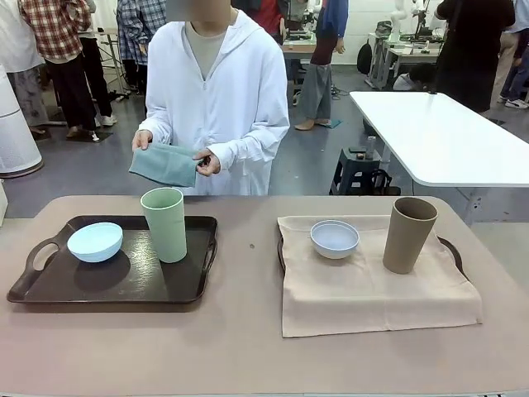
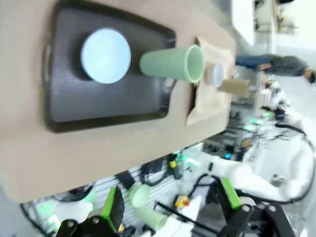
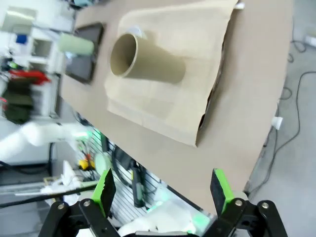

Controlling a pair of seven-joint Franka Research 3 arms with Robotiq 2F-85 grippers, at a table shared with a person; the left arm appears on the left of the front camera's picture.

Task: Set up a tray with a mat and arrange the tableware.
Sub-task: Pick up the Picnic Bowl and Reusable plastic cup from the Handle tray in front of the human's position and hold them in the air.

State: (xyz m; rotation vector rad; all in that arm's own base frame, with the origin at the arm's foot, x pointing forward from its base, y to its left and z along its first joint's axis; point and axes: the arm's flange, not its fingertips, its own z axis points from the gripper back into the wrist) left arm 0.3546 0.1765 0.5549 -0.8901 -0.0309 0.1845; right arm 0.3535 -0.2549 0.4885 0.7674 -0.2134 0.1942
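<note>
**Two trays on the bench, one mat laid, both pairs of fingers open**

We see two trays on the bench (image 1: 248, 347). Toward its left edge lies the bare dark tray (image 1: 50, 289). It carries the light blue bowl (image 1: 95, 241) at its left end. The pale green tumbler (image 1: 164, 224) stands upright just beside the bowl, nearer the tray's far right corner.

Toward the bench's right edge, the second tray (image 1: 453, 252) is draped with a beige mat (image 1: 364, 298), and its dark handles peek out at either side. On the mat sit the white bowl (image 1: 335, 238) and, to its right and apart from it, the upright tan-brown tumbler (image 1: 408, 235).

At the far edge a person holds a folded teal cloth (image 1: 165, 164) in both hands.

Our left fingers (image 2: 112, 210) are spread wide and grip nothing, well apart from the dark tray. Our right fingers (image 3: 219, 186) are likewise spread and empty, well apart from the tan-brown tumbler.
</note>
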